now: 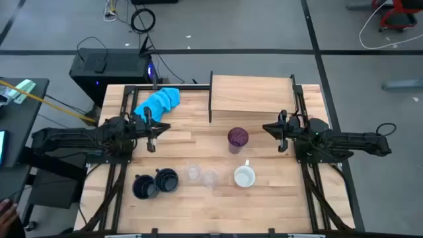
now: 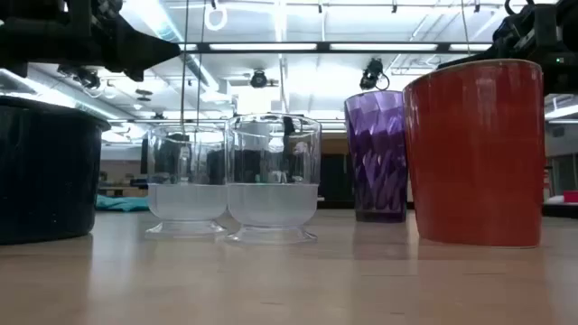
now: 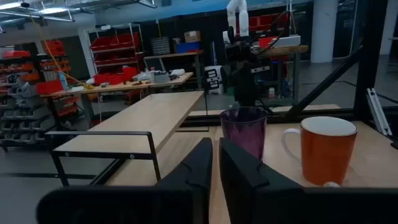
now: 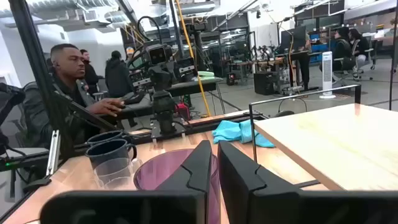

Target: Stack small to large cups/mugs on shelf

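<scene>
Nothing stacked yet: shelf (image 1: 254,92) at upper centre of the high view sits bare, all six cups (image 1: 198,173) on the desk (image 1: 198,142) below it, left tool (image 1: 151,129) and right tool (image 1: 281,130) both clenched, empty.

The tumbler (image 1: 238,137) is translucent purple with a faceted pattern. The mug (image 1: 244,176) is orange outside, white inside. Two mugs (image 1: 155,183) are dark navy. Two glasses (image 1: 201,175) are clear. The cloth (image 1: 158,102) is bright blue. The shelf (image 1: 254,94) is pale wood, the tabletop (image 1: 198,142) striped wood.
</scene>
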